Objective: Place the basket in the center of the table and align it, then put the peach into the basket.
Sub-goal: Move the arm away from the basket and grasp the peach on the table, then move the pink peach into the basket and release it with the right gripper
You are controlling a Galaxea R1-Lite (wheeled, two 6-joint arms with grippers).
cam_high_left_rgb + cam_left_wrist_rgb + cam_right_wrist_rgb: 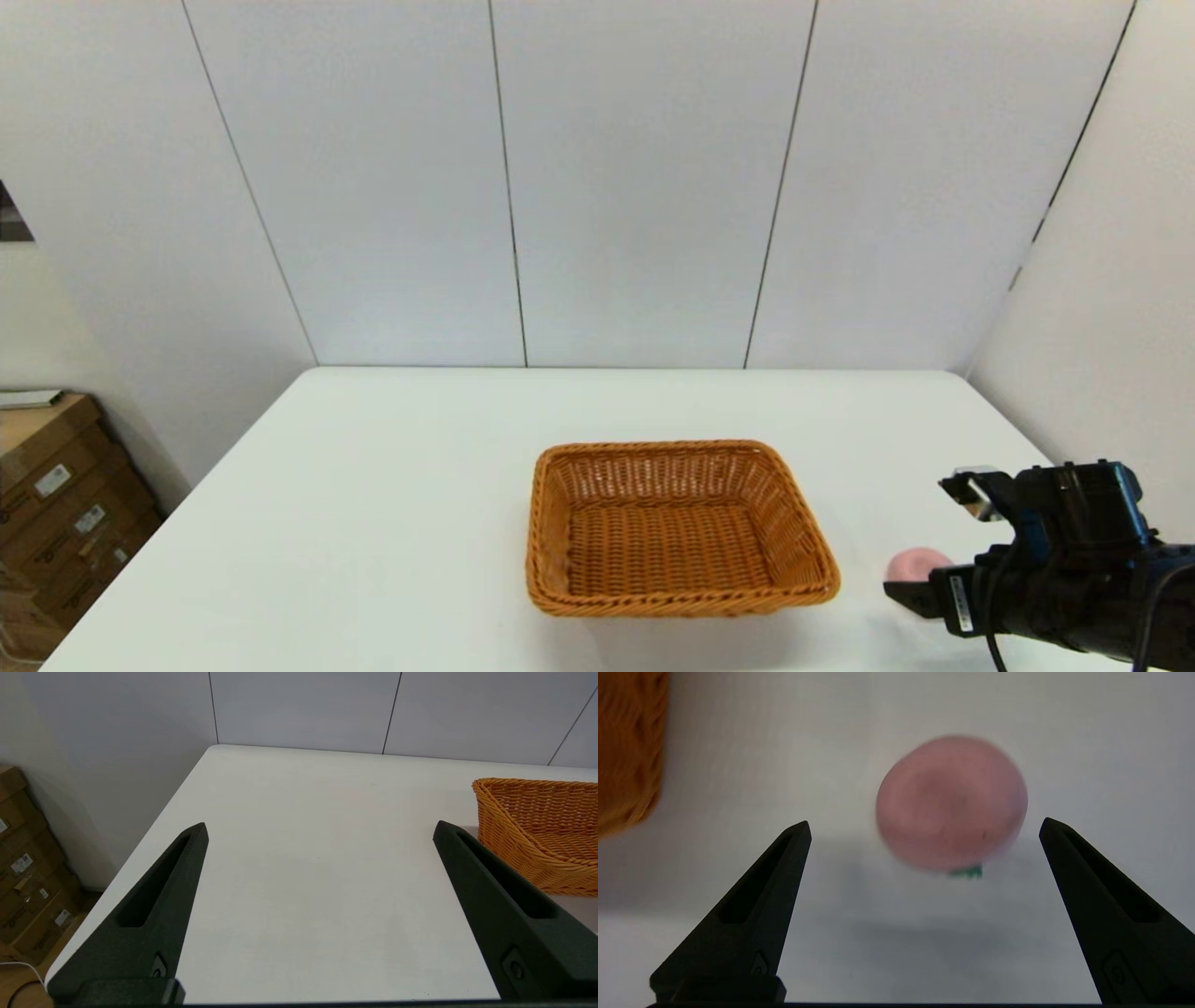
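Your right pincer stands spread and empty; the peach lies just ahead, nearer one finger, beside the basket.

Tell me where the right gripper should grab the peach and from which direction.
Take the peach across its rounded sides, coming down from above. It lies flat on the table, apart from the basket, and the open right gripper already spans wider than it, so probably just centre and descend.
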